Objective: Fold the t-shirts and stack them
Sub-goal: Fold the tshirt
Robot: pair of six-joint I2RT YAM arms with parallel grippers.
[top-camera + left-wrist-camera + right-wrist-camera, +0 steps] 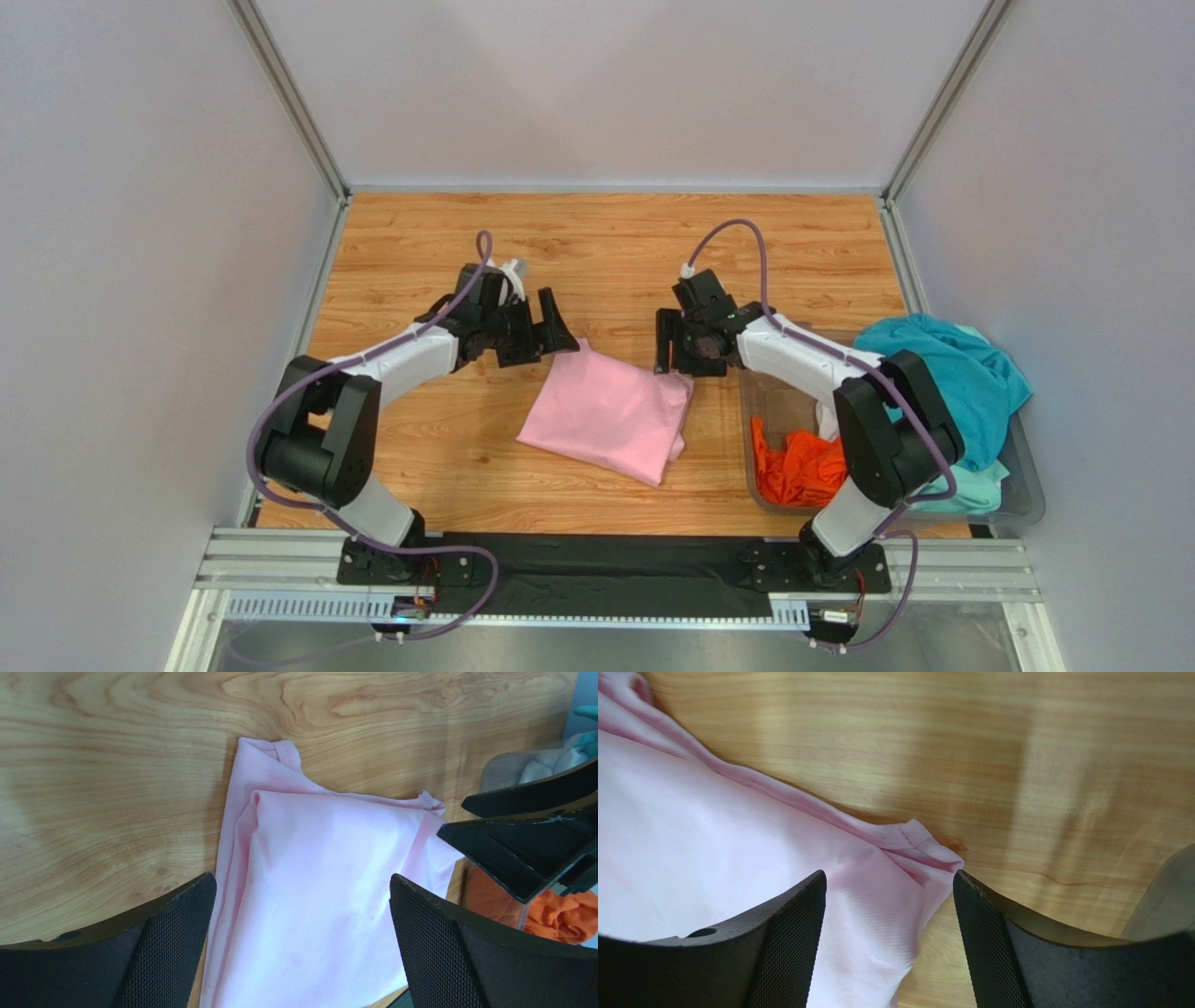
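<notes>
A light pink t-shirt (610, 416) lies folded on the wooden table (589, 245), and nothing holds it. My left gripper (544, 333) hovers open at the shirt's far left corner. In the left wrist view the pink t-shirt (316, 896) fills the gap between the spread fingers of the left gripper (300, 885). My right gripper (685, 356) hangs open over the far right corner. Its wrist view has the right gripper (889, 878) straddling the hem corner of the pink t-shirt (703, 854). An orange t-shirt (807, 469) and a teal t-shirt (943, 370) are in the bin.
A clear plastic bin (1031, 490) stands at the table's right edge, close to the right arm. Pale cloth (968, 490) lies under the teal shirt. Grey walls enclose the table on three sides. The right gripper (526, 840) shows at the right of the left wrist view.
</notes>
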